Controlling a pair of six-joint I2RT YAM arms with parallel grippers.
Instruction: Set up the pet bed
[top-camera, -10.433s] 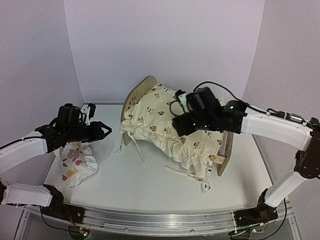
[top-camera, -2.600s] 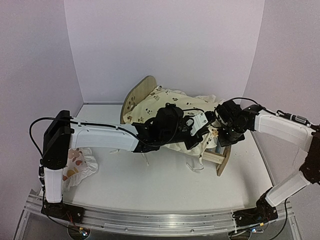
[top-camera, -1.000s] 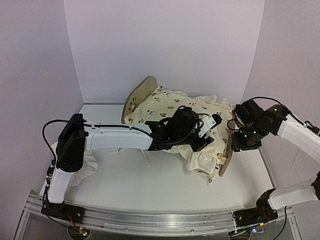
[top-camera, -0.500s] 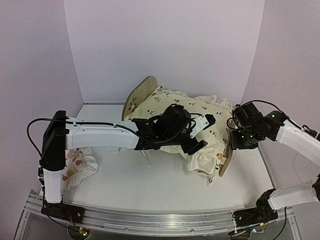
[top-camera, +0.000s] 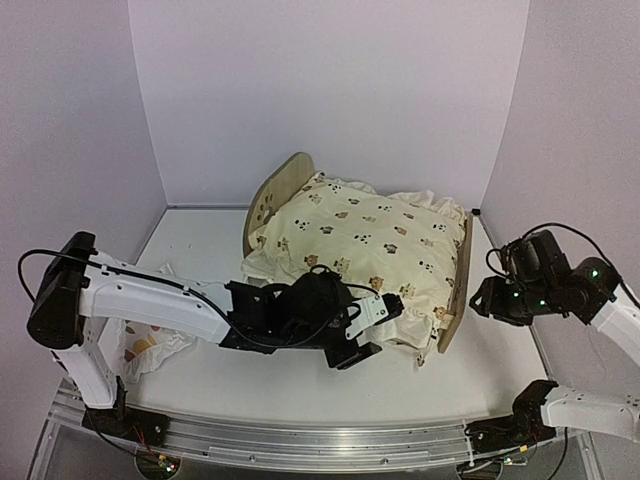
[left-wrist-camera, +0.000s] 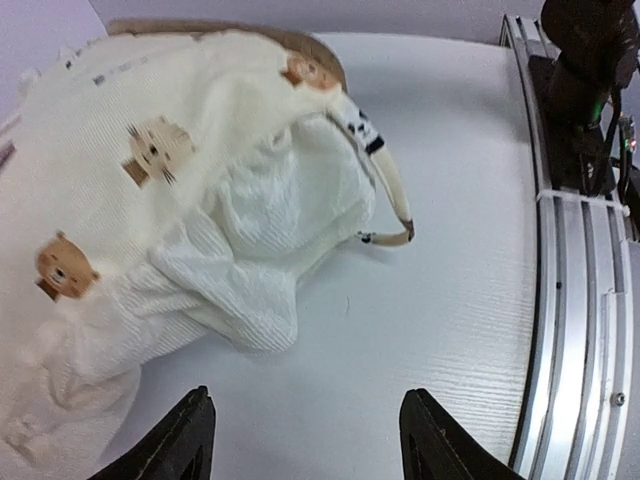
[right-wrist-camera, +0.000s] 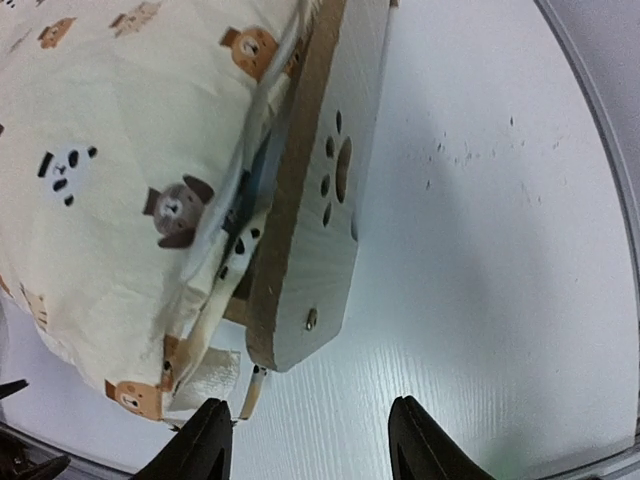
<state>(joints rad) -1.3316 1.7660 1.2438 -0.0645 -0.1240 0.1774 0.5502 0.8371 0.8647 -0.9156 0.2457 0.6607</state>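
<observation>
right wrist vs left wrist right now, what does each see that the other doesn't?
Right wrist only: the outer face of the pet bed footboard with its paw-print cutout; left wrist catches just a brown sliver. Left wrist only: a black arm base by the metal rail. Both: the cream animal-print cushion, white table, and open, empty jaws on the left gripper and right gripper.
</observation>
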